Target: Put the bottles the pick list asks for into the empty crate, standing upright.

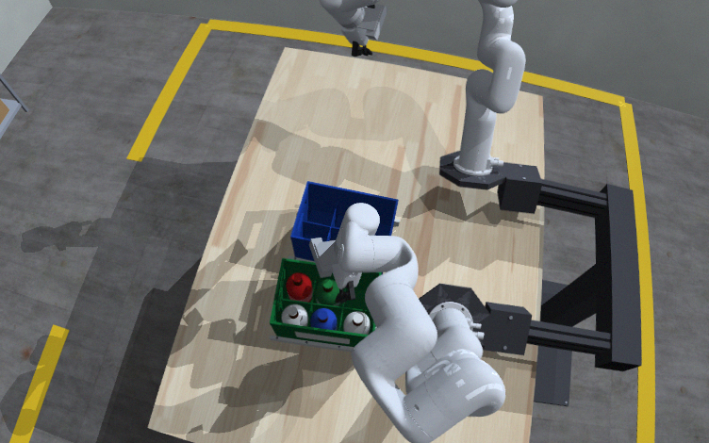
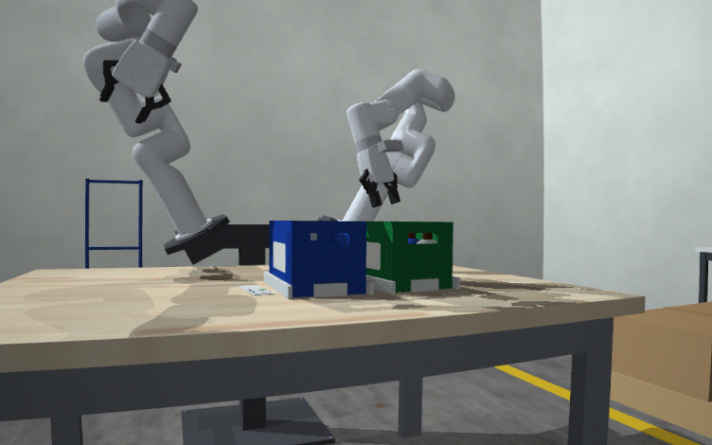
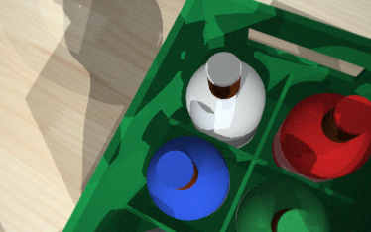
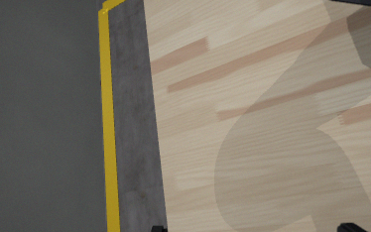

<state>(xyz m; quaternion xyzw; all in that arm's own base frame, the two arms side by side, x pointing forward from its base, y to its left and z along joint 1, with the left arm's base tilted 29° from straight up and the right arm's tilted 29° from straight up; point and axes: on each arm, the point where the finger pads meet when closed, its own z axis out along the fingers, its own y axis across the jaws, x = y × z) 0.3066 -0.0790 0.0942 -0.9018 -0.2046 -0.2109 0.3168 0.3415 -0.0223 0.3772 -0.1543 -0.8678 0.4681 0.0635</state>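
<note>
The green crate (image 1: 285, 330) (image 2: 439, 262) (image 3: 166, 94) holds a red bottle (image 1: 298, 287) (image 3: 308, 149), a green bottle (image 1: 327, 293) (image 3: 260, 205), a blue bottle (image 1: 323, 319) (image 3: 205, 198) and two white bottles (image 1: 294, 316) (image 1: 356, 323), all upright. The blue crate (image 1: 334, 194) (image 2: 330, 262) shows no bottles in its visible part; the left arm hides the rest. The pick list (image 2: 256, 290) lies beside the blue crate, too small to read. My left gripper (image 1: 345, 292) (image 2: 383, 202) is open above the green crate. My right gripper (image 1: 361, 50) (image 2: 122, 109) (image 4: 253, 229) is open and empty, high by the table's far end.
The two crates stand close together, with low grey holders (image 2: 276, 284) at their bases. The left arm (image 1: 400, 313) reaches over the green crate and covers its right part in the top view. The right arm's base (image 1: 472, 170) stands beyond the blue crate on the table's right side.
</note>
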